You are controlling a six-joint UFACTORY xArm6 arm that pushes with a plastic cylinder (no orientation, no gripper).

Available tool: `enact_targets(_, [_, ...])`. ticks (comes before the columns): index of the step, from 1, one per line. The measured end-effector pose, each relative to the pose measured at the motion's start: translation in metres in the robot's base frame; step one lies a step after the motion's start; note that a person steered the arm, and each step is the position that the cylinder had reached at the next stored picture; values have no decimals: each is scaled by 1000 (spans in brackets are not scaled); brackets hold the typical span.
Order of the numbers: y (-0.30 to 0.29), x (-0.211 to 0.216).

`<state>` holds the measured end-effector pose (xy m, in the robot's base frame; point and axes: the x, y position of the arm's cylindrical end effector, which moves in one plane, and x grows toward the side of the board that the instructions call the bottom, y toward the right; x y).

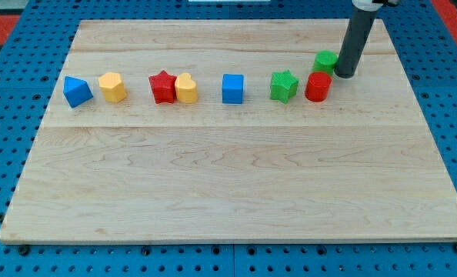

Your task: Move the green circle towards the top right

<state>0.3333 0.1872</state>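
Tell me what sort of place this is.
Probably a robotics lab bench: a wooden board on blue pegboard, small blocks like the green circle, and my tip right of it.

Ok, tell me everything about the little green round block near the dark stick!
The green circle is a small, plastic-looking green round block lying flat on the wooden board, near the view's top right. My tip sits right at its right side, hiding that edge. The red cylinder stands just below it, close or touching.
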Motion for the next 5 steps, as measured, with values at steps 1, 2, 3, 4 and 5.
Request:
enact_targets(1, [-7, 26])
enact_targets(2, [-28, -11])
enact_targets(3, [-27, -85])
enact_targets(4, [-24, -73])
enact_targets(5, [-86, -85])
